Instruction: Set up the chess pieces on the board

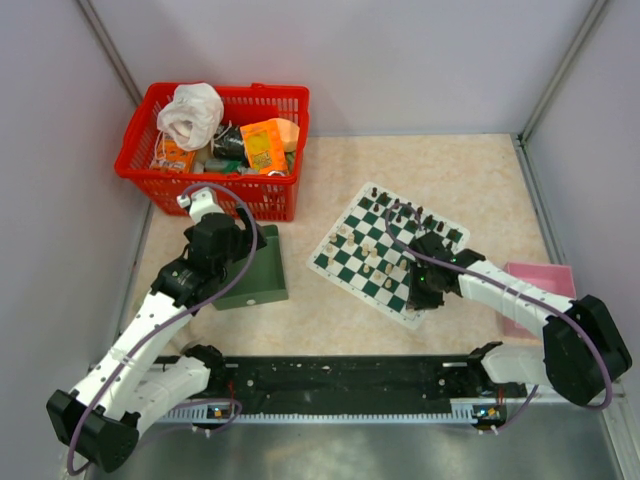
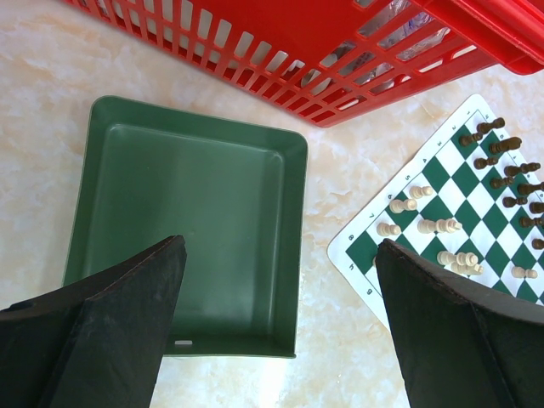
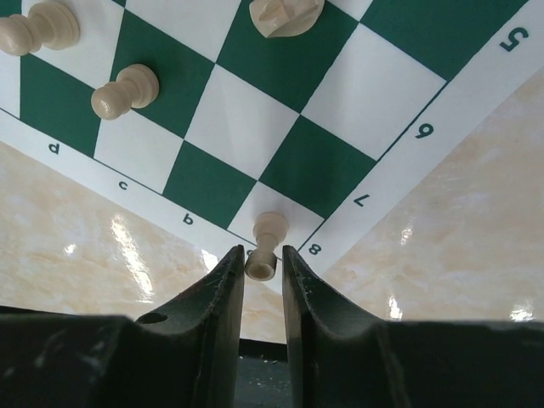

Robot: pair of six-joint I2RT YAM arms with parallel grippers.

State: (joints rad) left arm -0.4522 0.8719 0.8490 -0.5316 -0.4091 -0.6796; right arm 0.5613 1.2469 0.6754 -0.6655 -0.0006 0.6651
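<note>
I look first at the right gripper (image 3: 263, 270). Its two black fingers are parting around a small cream-white pawn (image 3: 267, 245), so it is releasing this piece. The pawn is at the near corner of the thin green-and-white checked board (image 1: 352, 270), over the last white square, just beside the printed 8 on the white border. Its base already touches the mat.

The left gripper (image 2: 280, 246) is wide open and holds nothing. It hangs over the plain dark green plastic tray (image 2: 187, 221), which lies just to the left of the board. The dark chess pieces (image 2: 501, 161) stand along the far edge of the board, and other cream pieces (image 2: 442, 225) are scattered in its middle rows. So I judge the set-up is only partly done.

What worries me:
- The pawn stands on its base, with the fingertips beside its top end. If the fingers knock it as they open, it can fall over and roll off the board at this corner.
- The corner square is beside the border, so a small error can put the pawn on the white margin.
- The mat is thin. If the fingertips press on it and drag, the mat can shift and the pieces standing on it may fall over.
</note>
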